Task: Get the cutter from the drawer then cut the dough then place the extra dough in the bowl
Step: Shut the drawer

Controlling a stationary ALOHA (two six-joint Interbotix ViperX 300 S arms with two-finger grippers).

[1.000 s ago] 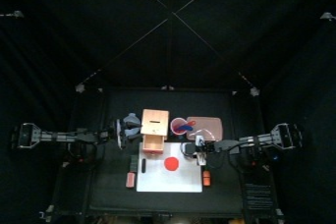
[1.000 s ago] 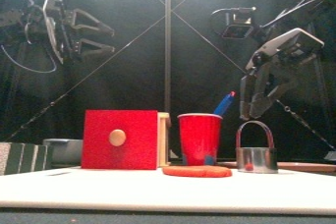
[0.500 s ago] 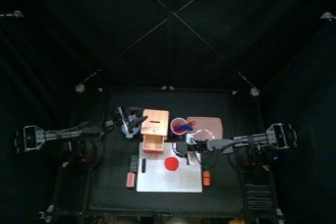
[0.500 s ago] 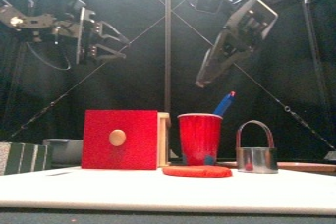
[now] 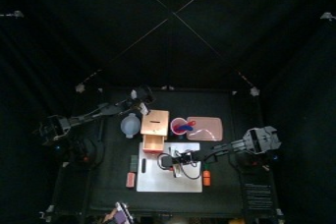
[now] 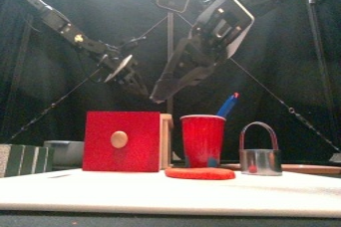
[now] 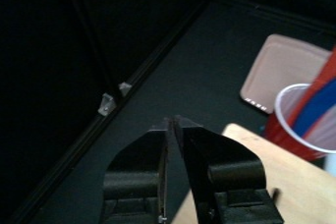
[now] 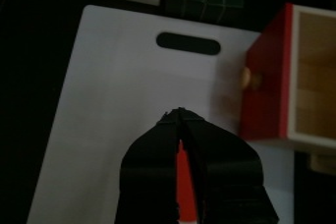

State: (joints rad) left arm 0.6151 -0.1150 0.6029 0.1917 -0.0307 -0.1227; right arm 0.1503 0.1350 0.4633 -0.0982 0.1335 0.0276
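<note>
Hovering over the black table [image 5: 105, 194], left end effector [image 7: 171, 122] and right end effector [image 8: 174, 116] are closed, empty

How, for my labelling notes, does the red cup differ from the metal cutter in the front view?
The red cup is opaque red with solid walls; the metal cutter is a shiny silver band. The cup is open-topped with a blue knife sticking out; the cutter carries an arched wire handle instead. The cup's body is taller than the cutter's band. Both stand upright, unheld.
</note>
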